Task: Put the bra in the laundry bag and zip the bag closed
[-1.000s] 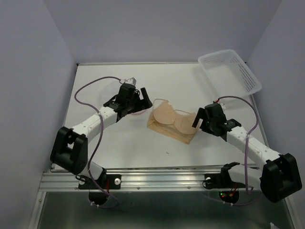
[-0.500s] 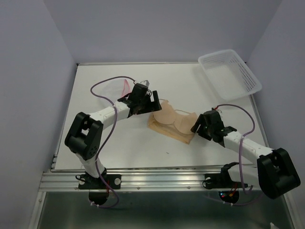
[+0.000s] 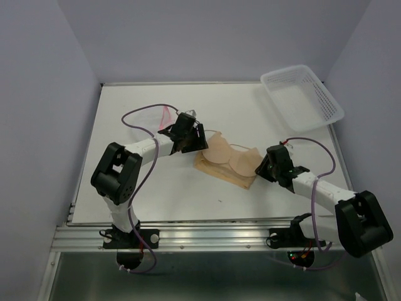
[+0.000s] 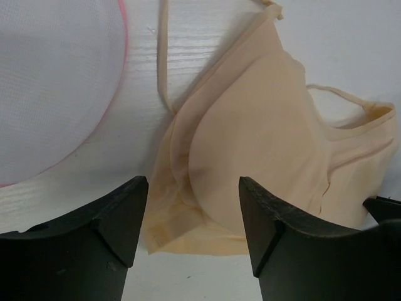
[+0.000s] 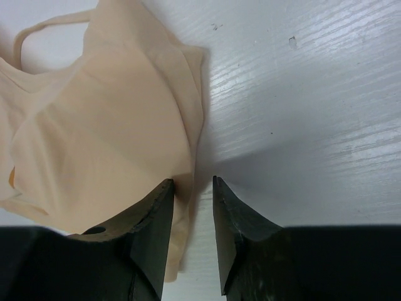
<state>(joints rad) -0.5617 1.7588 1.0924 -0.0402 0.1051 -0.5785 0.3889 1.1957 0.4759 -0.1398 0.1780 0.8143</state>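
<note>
Left gripper (image 4: 192, 188): jaws spread wide, nothing held. Its two black fingers (image 4: 106, 226) stand to either side of the near edge of one padded cup of the bra (image 4: 263, 144), and the cup's rounded fold lies in the gap between them. Whether either finger touches the fabric cannot be told. Right gripper (image 5: 191, 187): jaws set to a narrow gap, not clamped, with bare table (image 5: 313, 94) showing between the tips. The outer edge of the bra's other cup reaches into that gap and lies against the inner face of one finger; the other finger stands clear of the fabric. No firm hold is evident. The bra lies flat on the table, cups up and straps trailing on its far side. In the top view it spans the space between the two grippers, one gripper at each end of it. The laundry bag (image 4: 50, 75), white mesh with a pink zipper rim (image 4: 123, 56), lies just beside the bra at the left gripper's end. It is apart from the bra, with a strip of table and one loose strap between them. A white slotted basket (image 3: 302, 94) sits well apart from the bra, beyond its right-gripper end, at the table's far corner.
</note>
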